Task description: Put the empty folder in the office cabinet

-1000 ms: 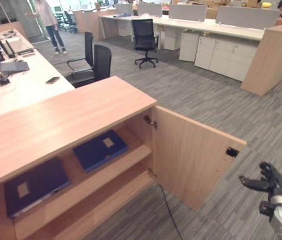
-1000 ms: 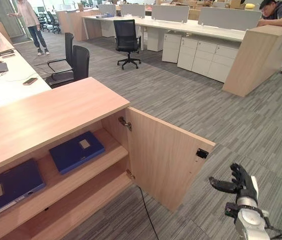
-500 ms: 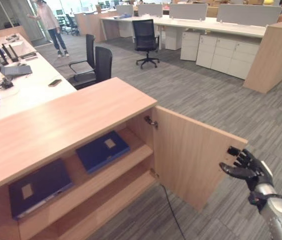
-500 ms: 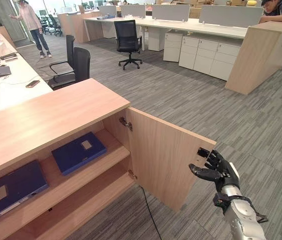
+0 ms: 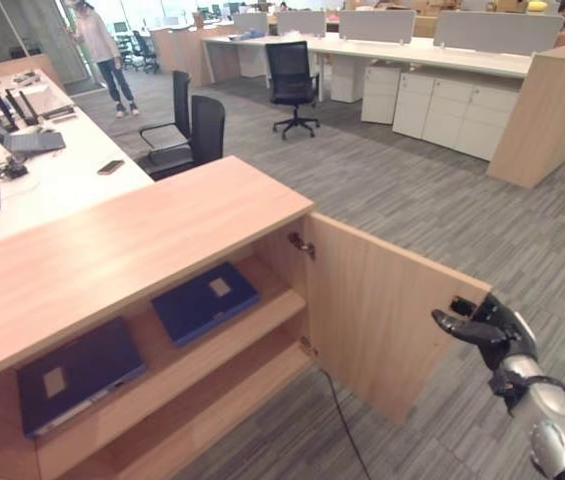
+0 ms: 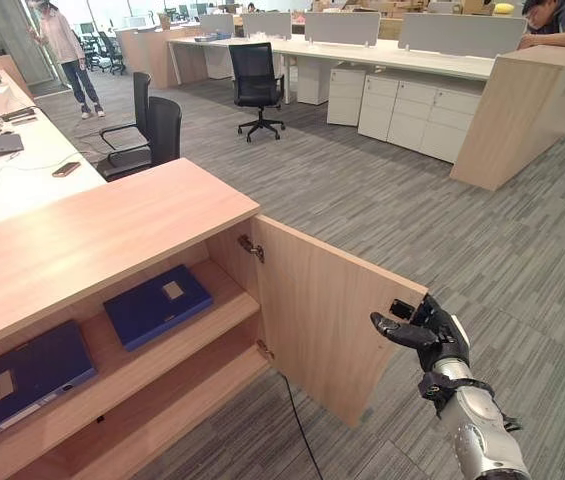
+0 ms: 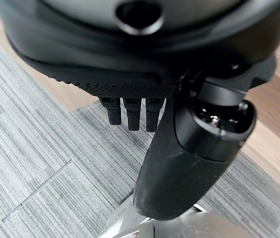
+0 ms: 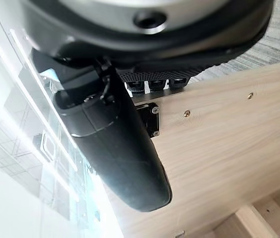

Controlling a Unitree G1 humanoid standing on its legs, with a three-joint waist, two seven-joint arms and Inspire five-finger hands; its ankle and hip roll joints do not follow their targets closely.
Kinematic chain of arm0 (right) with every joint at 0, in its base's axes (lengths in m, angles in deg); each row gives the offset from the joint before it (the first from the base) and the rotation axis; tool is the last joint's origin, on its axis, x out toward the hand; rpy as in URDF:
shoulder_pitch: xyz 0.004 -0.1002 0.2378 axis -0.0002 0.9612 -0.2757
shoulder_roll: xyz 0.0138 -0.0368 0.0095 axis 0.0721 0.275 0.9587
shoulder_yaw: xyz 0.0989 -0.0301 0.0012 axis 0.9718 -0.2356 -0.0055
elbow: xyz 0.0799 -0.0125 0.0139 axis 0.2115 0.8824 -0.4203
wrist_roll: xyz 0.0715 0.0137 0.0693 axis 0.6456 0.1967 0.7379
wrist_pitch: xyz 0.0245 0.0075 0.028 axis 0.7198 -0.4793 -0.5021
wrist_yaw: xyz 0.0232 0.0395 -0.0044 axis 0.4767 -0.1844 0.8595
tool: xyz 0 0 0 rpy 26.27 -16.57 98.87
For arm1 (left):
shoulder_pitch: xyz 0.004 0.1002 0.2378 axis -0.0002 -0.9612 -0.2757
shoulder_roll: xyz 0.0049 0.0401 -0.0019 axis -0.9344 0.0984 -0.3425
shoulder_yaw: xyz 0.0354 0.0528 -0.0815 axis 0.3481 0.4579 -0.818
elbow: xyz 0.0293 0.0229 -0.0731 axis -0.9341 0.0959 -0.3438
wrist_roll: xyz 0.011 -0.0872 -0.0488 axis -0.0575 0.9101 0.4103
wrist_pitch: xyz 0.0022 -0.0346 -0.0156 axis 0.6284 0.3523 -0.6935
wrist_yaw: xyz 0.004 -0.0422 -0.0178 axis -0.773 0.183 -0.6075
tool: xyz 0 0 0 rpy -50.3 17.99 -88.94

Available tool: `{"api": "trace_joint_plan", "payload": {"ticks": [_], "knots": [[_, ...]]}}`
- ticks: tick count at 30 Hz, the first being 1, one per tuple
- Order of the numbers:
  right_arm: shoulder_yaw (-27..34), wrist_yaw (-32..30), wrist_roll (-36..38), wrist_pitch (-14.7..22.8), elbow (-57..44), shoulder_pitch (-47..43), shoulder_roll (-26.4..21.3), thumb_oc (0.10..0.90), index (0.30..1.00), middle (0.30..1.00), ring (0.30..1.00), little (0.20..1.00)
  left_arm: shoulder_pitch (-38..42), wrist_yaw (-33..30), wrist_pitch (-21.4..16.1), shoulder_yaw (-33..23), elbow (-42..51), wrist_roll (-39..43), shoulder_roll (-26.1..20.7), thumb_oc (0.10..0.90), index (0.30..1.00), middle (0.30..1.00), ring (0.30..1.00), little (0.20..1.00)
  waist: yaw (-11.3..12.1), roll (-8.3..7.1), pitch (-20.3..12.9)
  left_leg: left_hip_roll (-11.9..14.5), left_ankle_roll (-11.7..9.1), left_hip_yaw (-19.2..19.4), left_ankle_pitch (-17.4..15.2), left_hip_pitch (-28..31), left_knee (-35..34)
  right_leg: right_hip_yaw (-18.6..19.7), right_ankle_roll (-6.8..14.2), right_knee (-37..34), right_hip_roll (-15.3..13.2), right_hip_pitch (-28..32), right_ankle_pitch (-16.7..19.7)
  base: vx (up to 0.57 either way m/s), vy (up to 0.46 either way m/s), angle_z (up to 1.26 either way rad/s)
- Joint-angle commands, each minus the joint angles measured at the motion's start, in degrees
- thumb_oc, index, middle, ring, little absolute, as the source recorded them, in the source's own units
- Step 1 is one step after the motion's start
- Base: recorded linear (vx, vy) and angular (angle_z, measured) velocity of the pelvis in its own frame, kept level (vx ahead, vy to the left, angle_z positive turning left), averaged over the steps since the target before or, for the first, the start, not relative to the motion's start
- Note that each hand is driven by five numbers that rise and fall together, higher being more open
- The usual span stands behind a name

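The office cabinet [image 5: 132, 235] stands with its right door [image 5: 382, 310] swung wide. Two dark blue folders lie flat on its upper shelf: one [image 5: 205, 300] near the hinge side, the other [image 5: 77, 372] further left. My right hand [image 5: 492, 330] is at the door's free edge beside the black latch [image 5: 461, 305], open; its thumb [image 8: 115, 148] lies across the door's inner face [image 8: 229, 148] and its fingers [image 8: 154, 85] reach over the edge. My left hand [image 7: 179, 163] hangs open over the carpet and holds nothing.
Grey carpet stretches to the right of the door. Two black office chairs [image 5: 187, 125] stand behind the cabinet, a third [image 5: 290, 70] further back. A white desk [image 5: 52, 170] with devices runs along the left. One person [image 5: 97, 45] stands far off; another [image 6: 562, 25] leans on a wooden counter.
My right hand has risen and moved left from low over the carpet to the door's free edge by the latch. The door and folders have not moved.
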Motion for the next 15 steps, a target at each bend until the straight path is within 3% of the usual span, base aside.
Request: {"api": "trace_joint_plan", "payload": {"ticks": [1,6,9,13,15], "knots": [[-9.9,12.4,5.0,5.2,-18.5,-13.2,7.7,0.800,0.900,0.900,0.900,0.900,3.8,0.9,-1.0,0.6,-1.0,-2.2,0.4,0.800,0.900,0.900,0.900,0.900,4.3,-2.48,-1.3,-0.7,-1.9,-7.6,-3.5,-0.5,-0.1,-5.0,1.3,0.4,2.3,0.8,-5.1,0.01,0.008,-0.05],[-22.1,16.5,7.8,0.4,-22.8,-11.5,11.2,0.800,0.900,0.900,0.900,0.900,4.2,0.4,-1.3,1.1,-0.4,-3.1,0.6,0.800,0.900,0.900,0.900,0.900,4.7,-2.64,-1.0,-0.7,-2.1,-7.9,-3.4,-0.5,-0.1,-5.5,1.1,0.4,2.2,0.9,-5.0,0.00,0.013,-0.18],[-31.8,18.3,8.1,-3.2,-19.0,-12.6,14.5,0.800,0.900,0.900,0.900,0.900,5.0,-0.1,-1.9,2.5,0.6,-3.0,1.0,0.800,0.900,0.900,0.900,0.900,5.4,-2.78,-0.8,-0.8,-2.1,-8.2,-3.4,-0.6,-0.1,-5.9,1.0,0.4,2.0,1.0,-5.1,-0.01,0.022,-0.33],[-39.1,19.4,8.1,-6.3,-14.5,-13.9,18.9,0.800,0.900,0.900,0.900,0.900,6.4,-0.9,-2.2,4.3,1.1,-2.7,1.4,0.800,0.900,0.900,0.900,0.900,6.0,-2.91,-0.3,-0.8,-2.2,-8.9,-3.3,-0.8,-0.1,-6.4,0.8,0.4,1.8,1.0,-5.2,-0.01,0.021,-0.02],[-39.9,19.5,8.2,-6.6,-13.4,-13.8,19.5,0.800,0.900,0.900,0.900,0.900,6.6,-1.1,-2.2,4.7,1.1,-2.7,1.5,0.800,0.900,0.900,0.900,0.900,6.1,-2.95,-0.3,-0.8,-2.2,-9.0,-3.3,-0.9,-0.1,-6.6,0.8,0.4,1.8,1.1,-5.2,0.00,0.017,0.42]]}}
